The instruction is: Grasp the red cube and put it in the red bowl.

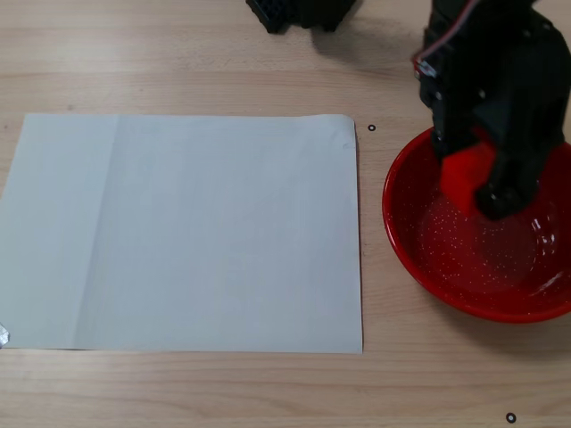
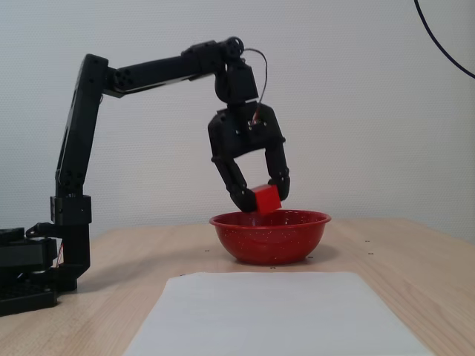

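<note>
While my arm (image 2: 148, 70) stands on its base at the left of the side-on fixed view, I see its upright link rising, the upper link reaching across to the right, and the wrist bent so the end effector (image 2: 261, 199) hangs downward over the red bowl (image 2: 270, 236). Its two fingers are closed partway, clamped on the red cube (image 2: 267, 200), which sits between the tips just above the bowl's rim, clear of the bowl itself.

From the fixed view looking down, I see the end effector (image 1: 477, 174) over the far half of the red bowl (image 1: 419, 250), with the red cube (image 1: 466, 169) showing as a bright patch between the black fingers, partly hidden by them.

I read the cube as tilted in the grip, one corner lowest toward the bowl; being a cube, it has no long axis. Its faces are plain, matte and bright red. The bowl is round, glossy red, speckled white inside.

A white sheet of paper (image 1: 187, 232) lies flat on the wooden counter (image 1: 268, 392) just left of the bowl in the downward view.
</note>
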Controlling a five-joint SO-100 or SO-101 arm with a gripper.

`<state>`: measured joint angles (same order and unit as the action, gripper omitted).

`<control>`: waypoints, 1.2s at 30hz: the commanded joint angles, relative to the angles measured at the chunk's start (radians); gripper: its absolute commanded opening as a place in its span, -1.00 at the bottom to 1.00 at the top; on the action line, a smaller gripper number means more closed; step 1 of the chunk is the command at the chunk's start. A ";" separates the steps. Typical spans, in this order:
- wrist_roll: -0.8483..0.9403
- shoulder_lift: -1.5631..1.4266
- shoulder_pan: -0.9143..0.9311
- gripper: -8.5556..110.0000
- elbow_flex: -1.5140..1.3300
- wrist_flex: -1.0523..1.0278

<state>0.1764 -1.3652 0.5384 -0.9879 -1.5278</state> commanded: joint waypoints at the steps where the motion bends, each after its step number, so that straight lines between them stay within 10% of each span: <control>1: -0.028 -0.035 0.020 -0.82 0.149 0.031; 13: -0.058 -0.017 0.048 -0.34 0.178 0.012; 36: -0.011 -0.212 -0.008 -0.85 0.161 -0.098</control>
<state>0.1503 -1.3990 0.5461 -0.8882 -1.6137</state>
